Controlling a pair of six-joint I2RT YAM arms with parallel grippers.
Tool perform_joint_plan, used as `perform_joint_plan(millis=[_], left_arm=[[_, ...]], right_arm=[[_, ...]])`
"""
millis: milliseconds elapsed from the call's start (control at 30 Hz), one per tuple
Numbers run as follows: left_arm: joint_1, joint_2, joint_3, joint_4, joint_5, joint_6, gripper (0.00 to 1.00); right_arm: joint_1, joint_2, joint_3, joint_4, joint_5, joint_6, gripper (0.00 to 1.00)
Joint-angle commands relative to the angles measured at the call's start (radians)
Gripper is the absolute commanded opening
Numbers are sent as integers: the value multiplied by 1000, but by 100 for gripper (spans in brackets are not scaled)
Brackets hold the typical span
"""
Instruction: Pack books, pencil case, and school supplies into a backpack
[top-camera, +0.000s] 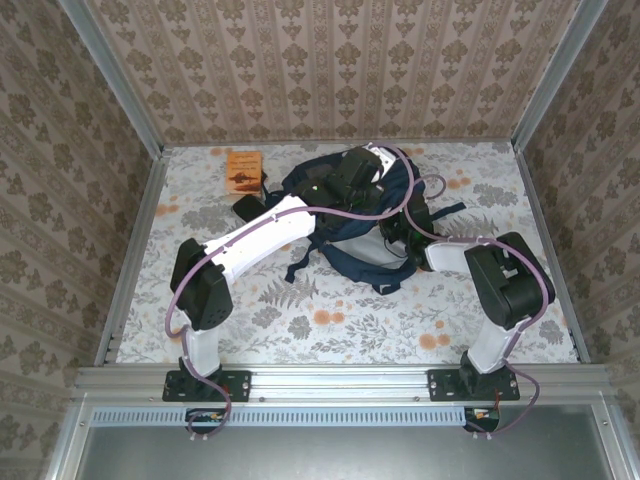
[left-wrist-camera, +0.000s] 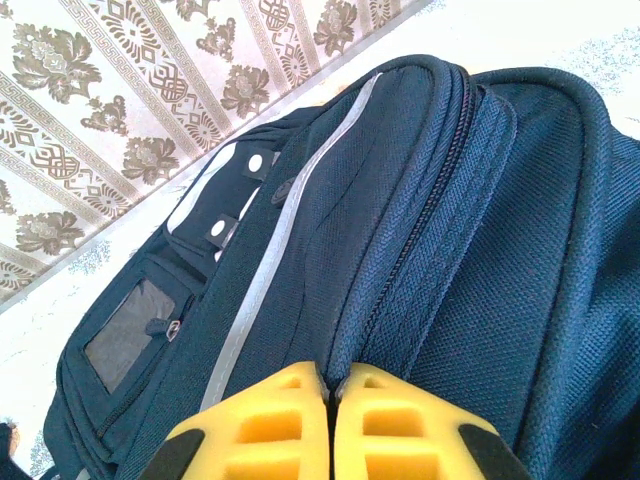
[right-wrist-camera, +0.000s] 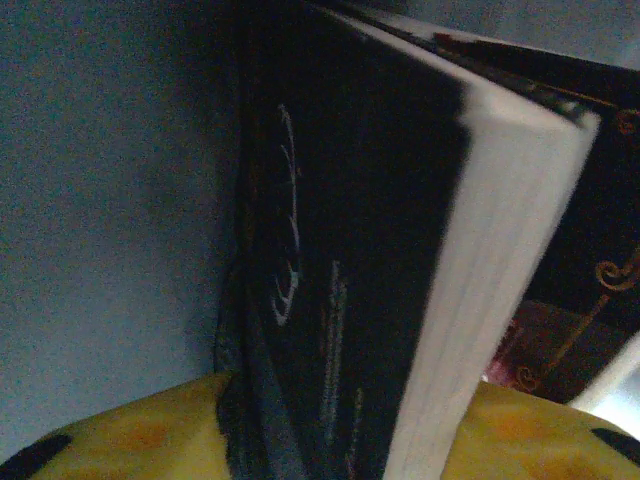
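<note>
**Backpack mid-worktop, two books standing inside it**

We see the floral worktop (top-camera: 330, 320) carrying the navy backpack (top-camera: 345, 245), which lies slumped towards the middle of the far edge, its pale grey panel turned to the near edge and dark straps trailing off both sides. The left arm (top-camera: 260, 240) slants from the near left corner up onto the top of the backpack. The right arm (top-camera: 505, 280) bends in from the near right corner and reaches into the bag's right side.

In the right wrist view a dark book (right-wrist-camera: 360, 250) with pale lettering stands on edge against the blue-grey lining, its white page block turned towards us. A second book (right-wrist-camera: 590, 250), dark with gold scrollwork, stands just behind it. The small orange book (top-camera: 243, 172) lies flat near the far edge, left of the backpack and apart from it. The black pencil case (top-camera: 248, 207) lies just nearer, beside the backpack's left side; it is too small for us to make out more.

The left gripper (left-wrist-camera: 330, 400) has its yellow jaws pressed together on the backpack's top, where the fabric ridge beside the zip runs up to their meeting line. We cannot tell whether cloth is nipped there. The right gripper (right-wrist-camera: 335, 435) has its jaws set one on each side of the dark book. We cannot tell whether they press it.
</note>
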Motion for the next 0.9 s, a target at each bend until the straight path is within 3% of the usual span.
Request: perform_joint_plan(millis=[0, 133, 300, 500, 600, 733, 867], left_arm=[[6, -109, 17, 133, -9, -52, 4], [20, -109, 17, 130, -5, -69, 3], [43, -97, 20, 110, 37, -93, 4], [51, -87, -5, 67, 121, -99, 10], [58, -84, -22, 24, 185, -116, 25], [95, -95, -56, -33, 212, -198, 61], [172, -113, -119, -67, 188, -285, 76]], right_arm=[[0, -96, -45, -25, 8, -12, 61], [-8, -206, -125, -90, 41, -18, 66], [-34, -369, -222, -190, 40, 4, 61], [-52, -663, -249, -547, 155, -102, 57], [-60, -804, -237, -730, 250, -174, 57], [-70, -914, -164, -996, 356, -243, 57], [-70, -938, -112, -1054, 347, -307, 60]])
